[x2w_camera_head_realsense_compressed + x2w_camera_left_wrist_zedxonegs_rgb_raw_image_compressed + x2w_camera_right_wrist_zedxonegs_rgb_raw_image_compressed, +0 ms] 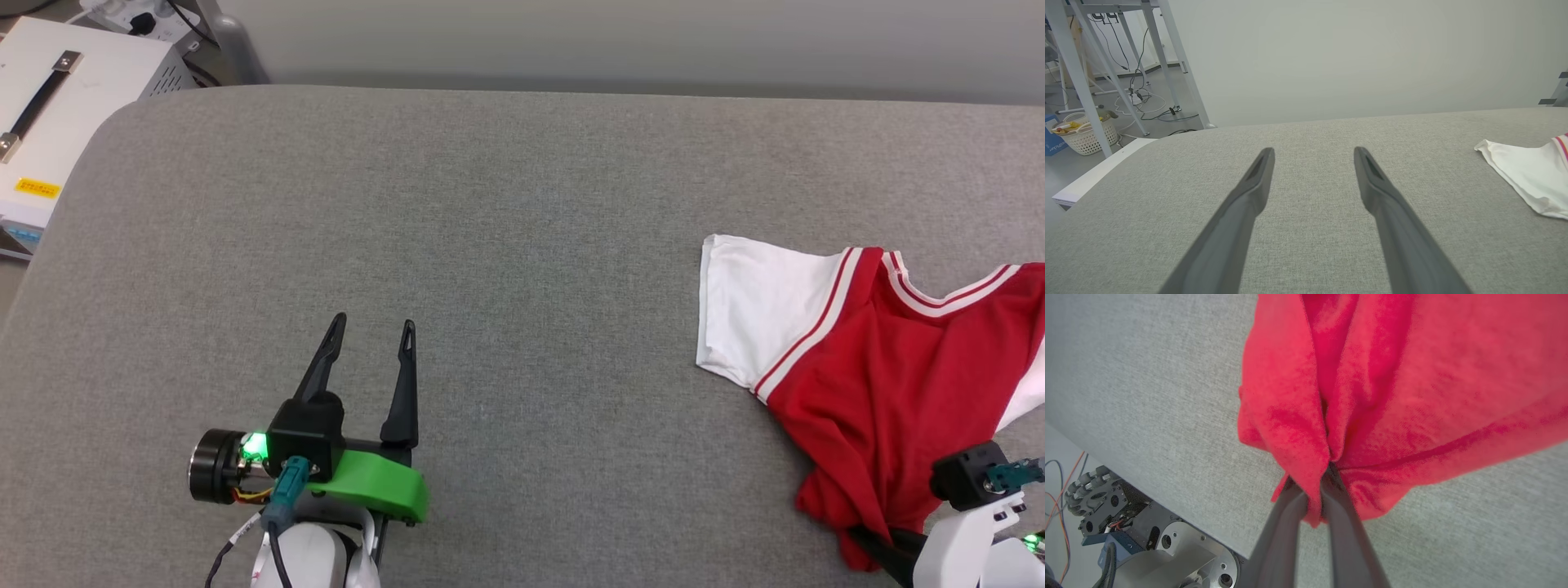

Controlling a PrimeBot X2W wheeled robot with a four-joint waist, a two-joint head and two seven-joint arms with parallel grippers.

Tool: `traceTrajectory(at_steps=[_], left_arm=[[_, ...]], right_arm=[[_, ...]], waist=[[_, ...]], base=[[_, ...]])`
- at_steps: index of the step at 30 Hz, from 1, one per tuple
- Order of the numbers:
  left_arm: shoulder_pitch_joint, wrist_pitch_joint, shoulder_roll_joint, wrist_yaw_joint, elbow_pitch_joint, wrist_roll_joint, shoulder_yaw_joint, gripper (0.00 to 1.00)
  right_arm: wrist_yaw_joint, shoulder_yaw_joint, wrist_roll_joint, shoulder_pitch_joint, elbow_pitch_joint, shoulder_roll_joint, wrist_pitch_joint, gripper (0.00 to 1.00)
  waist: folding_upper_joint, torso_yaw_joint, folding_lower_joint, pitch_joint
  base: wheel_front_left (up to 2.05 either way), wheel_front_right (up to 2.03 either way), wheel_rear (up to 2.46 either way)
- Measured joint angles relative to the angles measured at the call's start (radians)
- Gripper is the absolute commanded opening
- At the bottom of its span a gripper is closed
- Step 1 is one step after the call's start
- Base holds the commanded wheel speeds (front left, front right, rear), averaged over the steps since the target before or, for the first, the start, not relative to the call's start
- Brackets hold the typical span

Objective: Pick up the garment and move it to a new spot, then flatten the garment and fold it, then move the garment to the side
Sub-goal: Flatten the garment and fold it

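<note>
Grey woven surface (490, 204) with a rounded far-left corner, seen from the head camera; a plain pale wall (653, 41) stands behind its far edge. Beyond the far-left corner stands a white case (57, 106) with a dark carrying handle and a yellow label. The left gripper (373, 321) hovers over bare cloth at the near left, its two dark fingers spread well apart and holding nothing. The garment (882, 384) lies at the right of the surface, red body rumpled, one white sleeve laid flat toward the left, the striped collar toward the far side; it runs past the picture's right edge. The right gripper (1318, 489) is at the near right, its fingers brought together and clamped on a bunched fold of the red hem, which puckers into creases at the pinch. In the left wrist view, pale metal frame legs (1167, 53), loose cables (1139, 98) and a white basket (1086, 134) occupy the grey floor beyond the left edge. In the right wrist view, the robot's wheeled base (1098, 498) lies below the near edge.
</note>
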Motion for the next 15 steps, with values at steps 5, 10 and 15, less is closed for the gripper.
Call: traceTrajectory(at_steps=[5, 10, 15], left_arm=[[0.012, 0.000, 0.003, 0.000, 0.005, 0.000, 0.012, 1.00], [0.023, 0.000, 0.008, -0.001, 0.004, 0.000, 0.018, 1.00], [0.018, 0.000, 0.022, -0.015, 0.000, 0.002, 0.023, 1.00]], right_arm=[[0.000, -0.039, -0.073, 0.000, -0.043, 0.030, -0.088, 1.00], [0.000, -0.111, -0.139, 0.001, -0.142, 0.060, -0.154, 1.00], [0.000, -0.209, -0.237, 0.009, -0.238, 0.148, -0.225, 1.00]], waist=[[0.0000, -0.008, 0.0000, -0.022], [0.0000, -0.027, 0.0000, -0.044], [0.0000, -0.051, 0.0000, -0.052]], base=[[0.00, 0.00, 0.00], [0.00, 0.00, 0.00], [0.00, 0.00, 0.00]])
